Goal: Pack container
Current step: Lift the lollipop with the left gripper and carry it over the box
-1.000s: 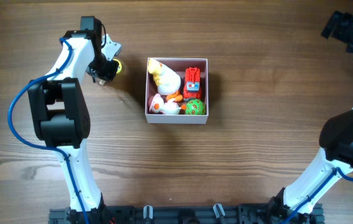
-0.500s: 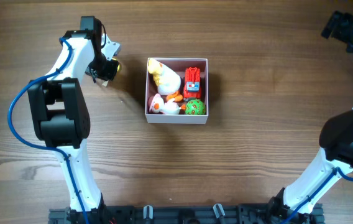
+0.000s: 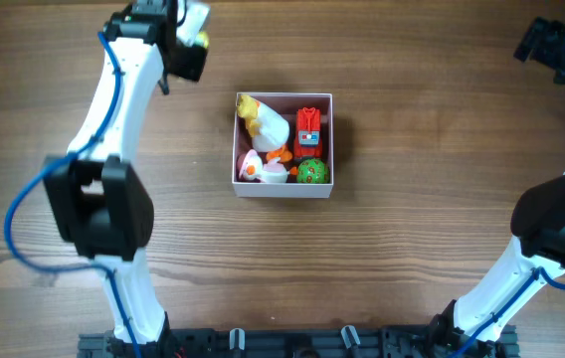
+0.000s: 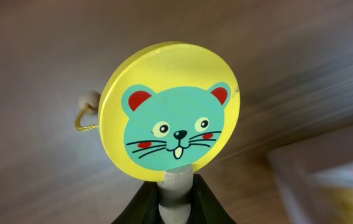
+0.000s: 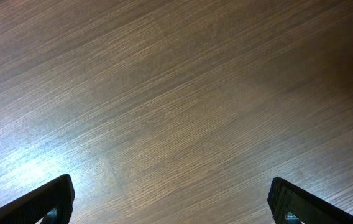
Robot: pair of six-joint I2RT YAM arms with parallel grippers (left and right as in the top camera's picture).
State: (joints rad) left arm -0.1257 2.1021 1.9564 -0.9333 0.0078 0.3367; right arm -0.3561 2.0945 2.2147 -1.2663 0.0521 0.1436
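L arm (image 3: 123,109) swung away since prev frame. L jaws, earlier just left of the container (image 3: 282,189), are now up-left of it at the overhead view's top edge, partly cut off. L jaws pinch the pale stem (image 4: 176,182) of a yellow disc (image 4: 170,106) w/ teal mouse face; bead + cord loop (image 4: 87,116) at its side. Wrist bg is blurred and the container corner is only a smear. Container unmoved mid-table (image 3: 412,219), holding duck (image 3: 268,124), red toy (image 3: 308,126), green ball (image 3: 311,171); pink-white toy (image 3: 253,167) hard to ID. R jaws spread wide, well right of container, over bare wood; only tips show.
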